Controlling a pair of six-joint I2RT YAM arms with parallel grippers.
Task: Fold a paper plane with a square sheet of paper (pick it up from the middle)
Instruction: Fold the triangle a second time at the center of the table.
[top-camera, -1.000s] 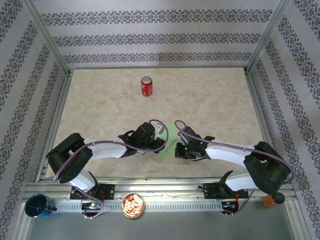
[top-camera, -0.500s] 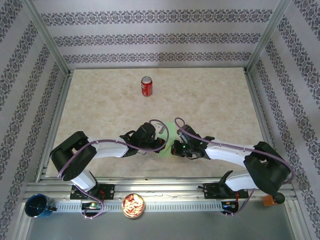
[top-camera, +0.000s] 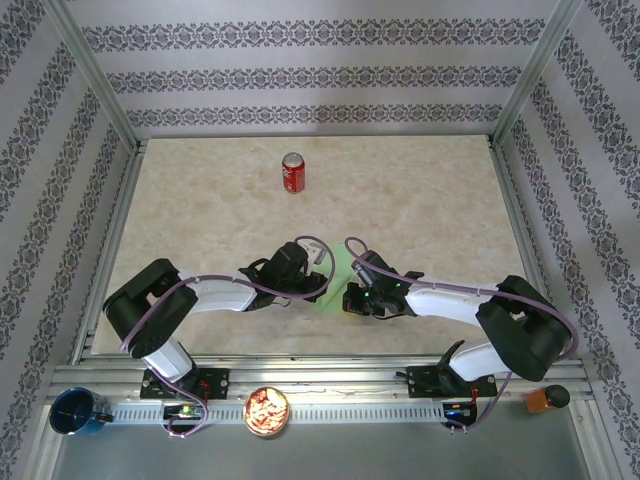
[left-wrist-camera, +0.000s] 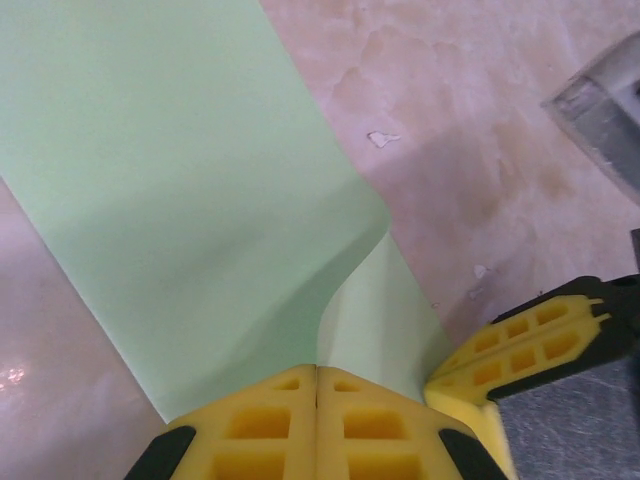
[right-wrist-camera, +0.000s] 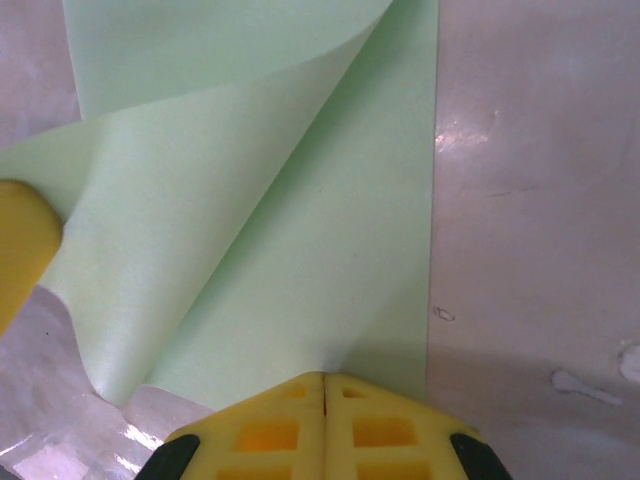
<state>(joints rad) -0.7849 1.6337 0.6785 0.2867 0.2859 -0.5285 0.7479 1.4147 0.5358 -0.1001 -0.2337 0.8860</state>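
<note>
Top external: red can (top-camera: 292, 172) near the tabletop's far edge, label unreadable; bowl (top-camera: 267, 411) of pale snacks on the front rail. Square sheet of paper (top-camera: 336, 282) toward the near edge, mid-width. Left wrist: left gripper (left-wrist-camera: 317, 385), jaws closed, pinches its raised flap. Right wrist: right gripper (right-wrist-camera: 325, 390), jaws closed, tips on the flat part.

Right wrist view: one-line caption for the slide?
Shut right gripper at the edge of the green paper sheet, one flap curled over.

Nothing readable here, honestly. Whatever is printed on the red can (top-camera: 293, 172) (tiny from above) is just a blur.
</note>
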